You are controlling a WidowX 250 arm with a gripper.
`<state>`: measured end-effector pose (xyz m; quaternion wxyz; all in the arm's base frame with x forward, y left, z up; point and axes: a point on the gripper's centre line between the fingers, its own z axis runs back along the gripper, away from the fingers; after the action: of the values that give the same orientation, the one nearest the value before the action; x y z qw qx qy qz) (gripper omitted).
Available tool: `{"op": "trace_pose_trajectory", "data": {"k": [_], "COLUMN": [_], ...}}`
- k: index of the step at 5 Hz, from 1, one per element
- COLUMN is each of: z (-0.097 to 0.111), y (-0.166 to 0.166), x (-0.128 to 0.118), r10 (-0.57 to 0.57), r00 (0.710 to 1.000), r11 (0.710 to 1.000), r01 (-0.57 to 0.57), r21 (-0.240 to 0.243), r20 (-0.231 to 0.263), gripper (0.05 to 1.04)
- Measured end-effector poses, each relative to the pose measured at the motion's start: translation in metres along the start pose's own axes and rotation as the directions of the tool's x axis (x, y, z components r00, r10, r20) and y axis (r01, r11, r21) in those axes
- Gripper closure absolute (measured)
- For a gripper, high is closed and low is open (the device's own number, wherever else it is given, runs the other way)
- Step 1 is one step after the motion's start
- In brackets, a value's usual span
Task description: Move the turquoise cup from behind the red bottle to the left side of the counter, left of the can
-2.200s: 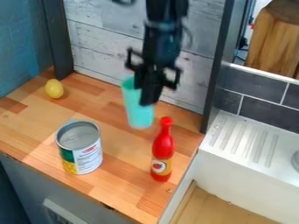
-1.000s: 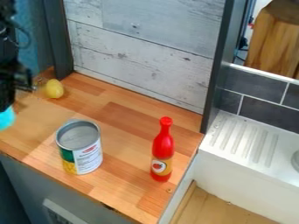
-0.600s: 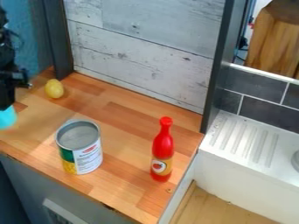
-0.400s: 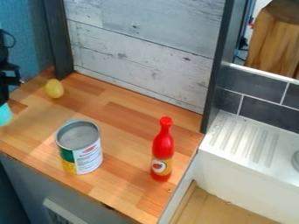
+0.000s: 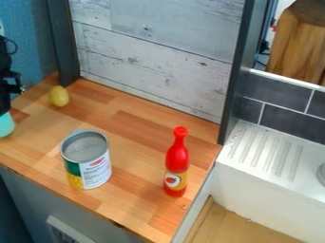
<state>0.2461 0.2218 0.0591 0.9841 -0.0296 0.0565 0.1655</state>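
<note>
At the left edge of the camera view hangs the black gripper (image 5: 5, 97), partly cut off by the frame. It is shut on a turquoise cup (image 5: 5, 125), whose visible part is below the fingers. To the right of the gripper, a yellow lemon-like object (image 5: 59, 96) lies near the back left corner of the wooden counter (image 5: 136, 137). An open-topped can (image 5: 89, 161) with a green, white and yellow label stands nearer the front. Farther right a red bottle (image 5: 177, 163) with a tomato label stands upright.
Behind the counter rises a whitewashed plank wall (image 5: 152, 52) between dark posts. A white sink with a ridged drainboard (image 5: 263, 152) adjoins the right side, below grey tiles (image 5: 285, 105). The counter's front edge drops to a grey cabinet (image 5: 38, 199).
From the middle back of the counter, the gripper has gone to the left edge, carrying the turquoise cup with it. Lemon, can and bottle stay where they were.
</note>
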Motion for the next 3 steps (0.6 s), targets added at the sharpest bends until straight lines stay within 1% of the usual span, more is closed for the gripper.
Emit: {"op": "trace_pose_trajectory", "data": {"k": [1,3], "z": [-0.0007,-0.0072], "y": [0.0016,-0.0003], "x": [0.0050,0.0113], "r10": [-0.011,0.030], "r00": [1.000,0.999], "r11": [1.000,1.000], "r01": [0.011,-0.030], "r21": [0.002,-0.005], "r20": [0.011,0.037], "gripper": [0.975,0.975]}}
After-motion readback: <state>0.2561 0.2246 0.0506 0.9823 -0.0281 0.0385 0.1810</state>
